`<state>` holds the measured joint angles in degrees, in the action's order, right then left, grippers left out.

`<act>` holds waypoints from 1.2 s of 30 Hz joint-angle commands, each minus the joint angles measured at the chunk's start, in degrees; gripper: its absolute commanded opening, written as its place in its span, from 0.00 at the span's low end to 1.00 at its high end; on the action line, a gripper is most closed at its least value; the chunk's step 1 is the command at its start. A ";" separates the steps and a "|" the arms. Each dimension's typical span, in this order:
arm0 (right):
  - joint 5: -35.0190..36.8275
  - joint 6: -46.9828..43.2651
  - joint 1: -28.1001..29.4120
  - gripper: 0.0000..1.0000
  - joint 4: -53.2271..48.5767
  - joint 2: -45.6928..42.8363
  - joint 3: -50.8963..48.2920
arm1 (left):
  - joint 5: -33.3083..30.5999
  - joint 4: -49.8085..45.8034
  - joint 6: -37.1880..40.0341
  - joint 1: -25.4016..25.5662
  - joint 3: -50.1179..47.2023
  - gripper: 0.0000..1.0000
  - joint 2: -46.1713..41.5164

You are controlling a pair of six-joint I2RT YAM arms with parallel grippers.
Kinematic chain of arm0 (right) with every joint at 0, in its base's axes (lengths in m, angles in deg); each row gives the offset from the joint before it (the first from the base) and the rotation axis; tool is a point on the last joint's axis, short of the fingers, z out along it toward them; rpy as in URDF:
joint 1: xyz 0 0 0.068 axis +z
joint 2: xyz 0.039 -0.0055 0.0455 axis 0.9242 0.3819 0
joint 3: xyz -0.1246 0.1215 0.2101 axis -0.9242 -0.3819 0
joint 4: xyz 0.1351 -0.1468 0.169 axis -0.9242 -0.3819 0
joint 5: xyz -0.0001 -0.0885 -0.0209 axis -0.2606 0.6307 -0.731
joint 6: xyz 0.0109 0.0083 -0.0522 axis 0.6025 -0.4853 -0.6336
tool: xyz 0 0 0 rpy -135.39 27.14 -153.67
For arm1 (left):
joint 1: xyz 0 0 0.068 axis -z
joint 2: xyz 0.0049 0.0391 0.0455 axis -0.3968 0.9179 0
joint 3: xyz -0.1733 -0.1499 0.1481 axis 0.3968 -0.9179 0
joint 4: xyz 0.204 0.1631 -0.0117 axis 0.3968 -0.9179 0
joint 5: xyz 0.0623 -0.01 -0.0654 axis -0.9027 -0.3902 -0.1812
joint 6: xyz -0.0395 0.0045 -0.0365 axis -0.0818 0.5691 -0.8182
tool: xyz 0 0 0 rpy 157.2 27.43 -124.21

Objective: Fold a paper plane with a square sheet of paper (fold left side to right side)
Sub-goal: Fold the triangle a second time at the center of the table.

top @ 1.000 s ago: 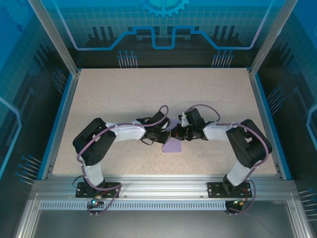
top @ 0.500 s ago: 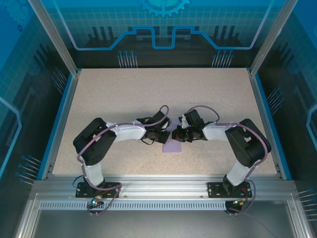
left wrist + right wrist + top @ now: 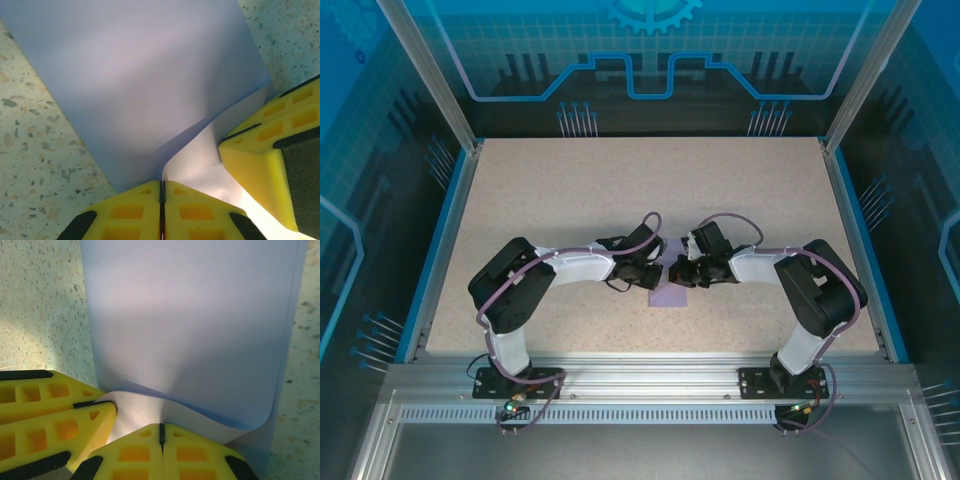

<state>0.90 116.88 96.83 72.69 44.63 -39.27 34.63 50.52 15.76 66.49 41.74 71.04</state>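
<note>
Item: thin pale lavender square sheet of paper (image 3: 669, 297), mid speckled beige table (image 3: 570, 200), one edge curled up. Left gripper (image 3: 161, 202) and right gripper (image 3: 161, 440) each clenched on that edge. Step judged: left-to-right fold; next calls for carrying the flap across squarely, then creasing

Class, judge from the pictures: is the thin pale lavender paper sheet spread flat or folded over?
Folded over, loosely: the thin pale lavender paper sheet has a top layer bowing up off the lower one, its fold still rounded.
</note>
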 commanded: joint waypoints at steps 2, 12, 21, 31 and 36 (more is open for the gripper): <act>2.68 -1.03 0.54 0.01 -3.99 1.46 -1.50 | -0.65 -5.21 0.57 -0.01 0.92 0.18 -2.98; 2.24 -1.08 0.60 0.01 -3.63 1.51 -1.39 | 0.11 -9.91 -1.33 -0.31 -0.39 0.32 -11.94; 2.00 -1.35 0.60 0.01 -3.98 1.46 -1.07 | 20.97 -1.94 -7.44 -0.26 -3.68 0.31 -11.47; 1.75 -1.62 0.59 0.01 -4.51 1.74 -0.93 | 25.16 1.70 -8.70 -0.78 -3.88 0.30 -4.70; 1.86 -1.69 0.63 0.01 -4.96 1.69 -0.91 | 24.57 2.14 -9.01 -1.32 -4.45 0.29 -3.10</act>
<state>0.88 116.45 96.83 72.71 44.65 -39.31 57.53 51.72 7.74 65.99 38.26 67.11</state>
